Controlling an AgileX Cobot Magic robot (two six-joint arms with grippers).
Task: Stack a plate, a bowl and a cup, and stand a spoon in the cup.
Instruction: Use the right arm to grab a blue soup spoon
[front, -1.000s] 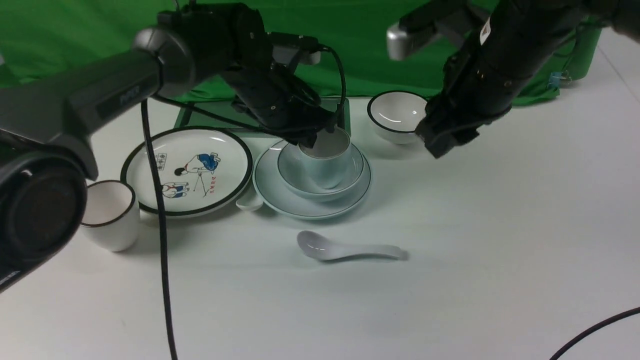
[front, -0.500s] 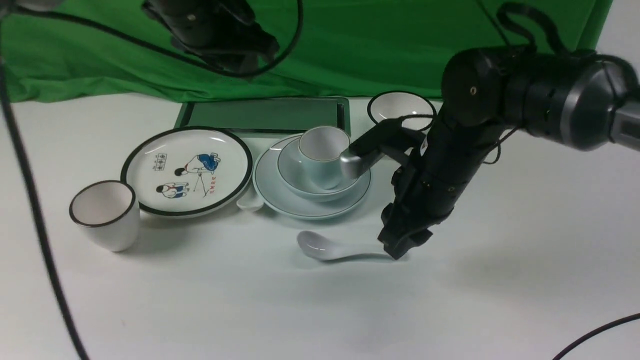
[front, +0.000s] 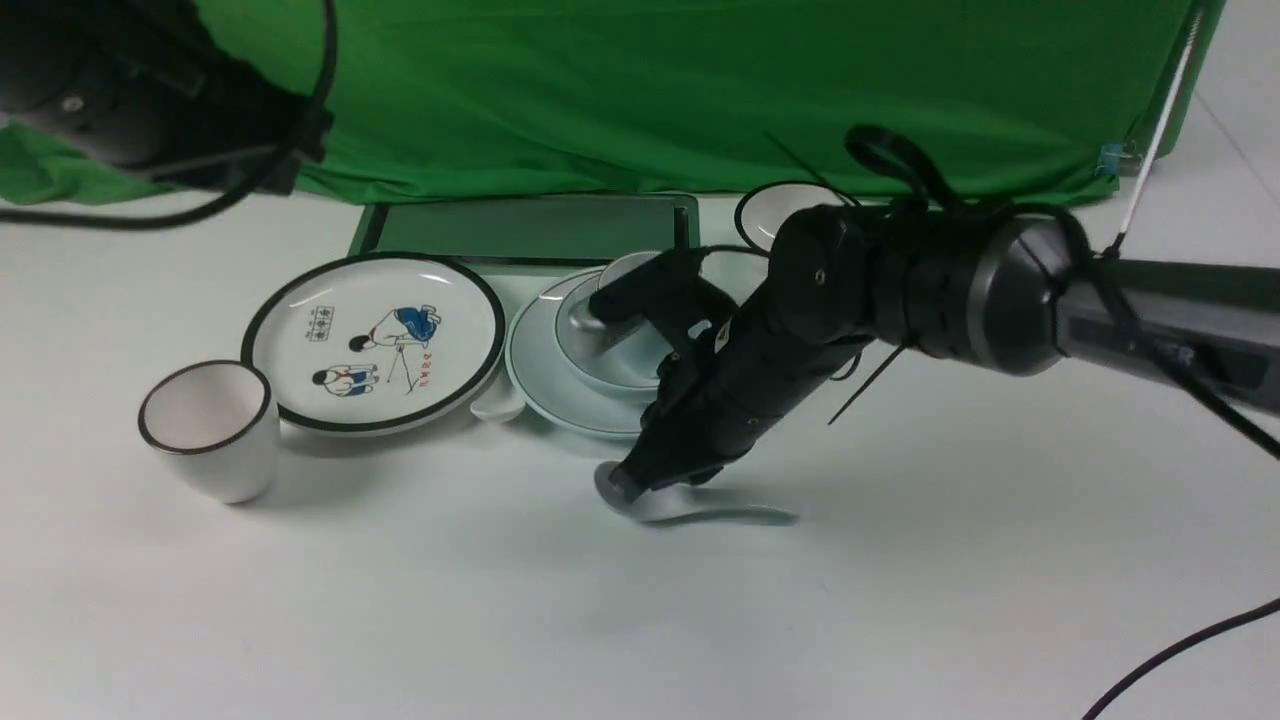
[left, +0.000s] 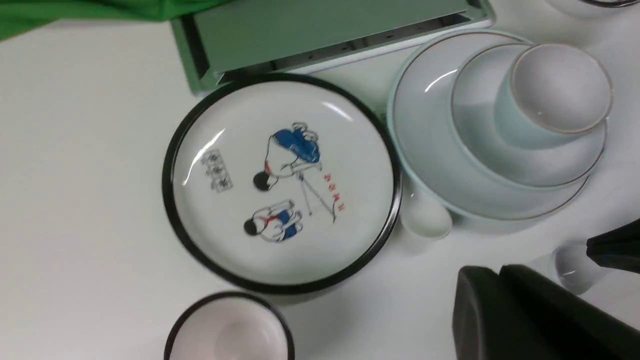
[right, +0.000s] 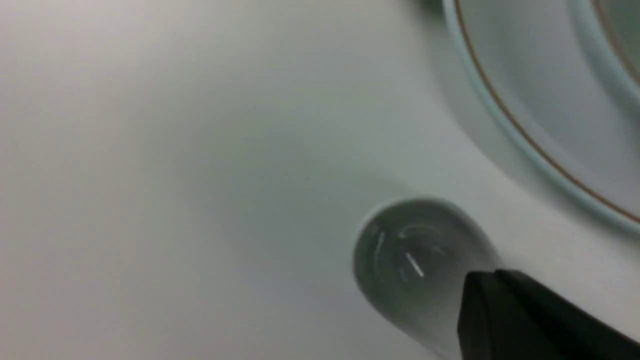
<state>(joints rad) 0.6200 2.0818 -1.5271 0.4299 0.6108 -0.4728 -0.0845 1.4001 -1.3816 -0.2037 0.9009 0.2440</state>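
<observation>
Spoon (front: 722, 514) flat on the table (front: 900, 600), just in front of the plate (front: 545, 388).

Right gripper (front: 640, 478) down at its deep oval end, dark tips over it (clamped or loose: cannot tell, contact hidden). On the plate, the bowl (front: 612, 376); in the bowl, the cup (left: 555, 95), upright. Just left of the plate, a cartoon plate (front: 375, 340). Left gripper (left: 505, 310) raised, well left of the plate; spread of its fingers not discernible.

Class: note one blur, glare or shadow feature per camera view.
Front view: soft shadow beside the glossy white ceramic spoon; left wrist view: glare streaks on the black-rimmed cartoon plate; right wrist view: blurred throughout, highlights inside the spoon.
</observation>
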